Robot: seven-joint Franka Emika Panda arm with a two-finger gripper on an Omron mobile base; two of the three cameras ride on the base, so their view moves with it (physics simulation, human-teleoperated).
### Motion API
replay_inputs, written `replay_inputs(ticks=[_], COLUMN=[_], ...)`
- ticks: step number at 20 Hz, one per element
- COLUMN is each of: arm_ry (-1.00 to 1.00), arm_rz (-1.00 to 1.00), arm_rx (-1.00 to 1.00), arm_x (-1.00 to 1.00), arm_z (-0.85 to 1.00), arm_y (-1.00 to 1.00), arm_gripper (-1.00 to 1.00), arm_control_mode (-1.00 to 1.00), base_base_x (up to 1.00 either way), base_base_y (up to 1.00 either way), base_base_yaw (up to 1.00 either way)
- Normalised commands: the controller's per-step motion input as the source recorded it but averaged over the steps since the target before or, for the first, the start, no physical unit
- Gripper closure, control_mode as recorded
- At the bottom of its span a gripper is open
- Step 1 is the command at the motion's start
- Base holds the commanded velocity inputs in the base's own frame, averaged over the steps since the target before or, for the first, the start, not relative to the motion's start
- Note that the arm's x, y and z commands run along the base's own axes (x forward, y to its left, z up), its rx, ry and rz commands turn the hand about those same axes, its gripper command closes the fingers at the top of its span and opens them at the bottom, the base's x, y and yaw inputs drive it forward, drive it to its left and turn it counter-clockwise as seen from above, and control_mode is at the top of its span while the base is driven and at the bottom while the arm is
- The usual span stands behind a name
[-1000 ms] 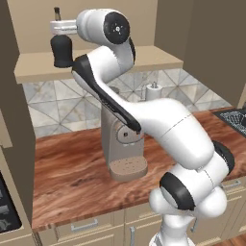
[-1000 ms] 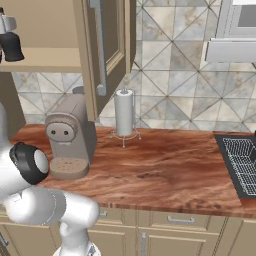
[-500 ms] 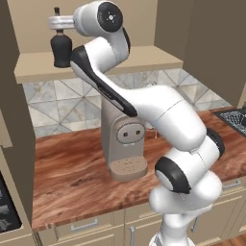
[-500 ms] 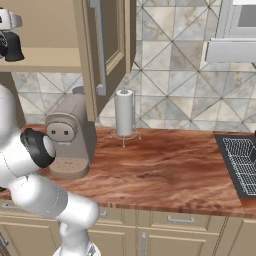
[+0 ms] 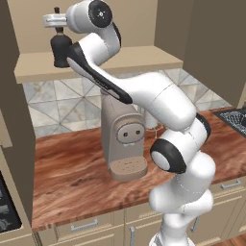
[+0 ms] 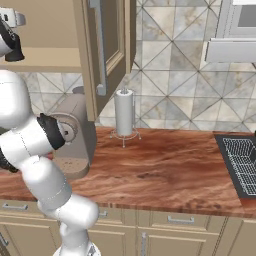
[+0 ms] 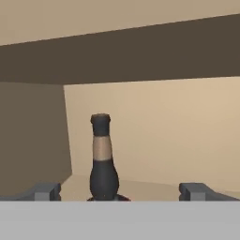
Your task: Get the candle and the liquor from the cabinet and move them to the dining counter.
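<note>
Black liquor [image 7: 103, 161] stands upright on the cabinet [image 5: 96, 62] shelf, between your pincer's [image 7: 119, 191] wide-open, empty tips but nearer one. You have grasped nothing yet; I judge both the bottle and the candle remain to be carried to the dining counter.

Liquor [image 7: 103, 164]: matt black body, tan band on the neck. Cabinet [image 5: 96, 57]: smooth, matt tan panels; door handle [image 6: 99, 47] brushed grey metal. Worktop [image 6: 170, 170]: glossy reddish wood grain. Backsplash [image 6: 170, 75]: smooth stone-look tile.
</note>
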Motion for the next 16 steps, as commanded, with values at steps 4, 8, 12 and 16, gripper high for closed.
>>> replay_inputs(ticks=[4,8,12,16], arm_ry=[0.0,0.0,0.0,0.0], arm_rz=[0.04,0.01,0.0,0.02], arm_rx=[0.0,0.0,0.0,0.0], arm_x=[0.22,0.07,0.17,0.19], arm_z=[0.0,0.0,-0.01,-0.08], arm_y=[0.16,0.02,0.07,0.0], arm_gripper=[-1.0,-1.0,-1.0,-1.0], arm_control_mode=[-1.0,-1.0,-1.0,-1.0], base_base_x=[0.0,0.0,0.0,0.0], base_base_y=[0.0,0.0,0.0,0.0], base_base_yaw=[0.0,0.0,0.0,0.0])
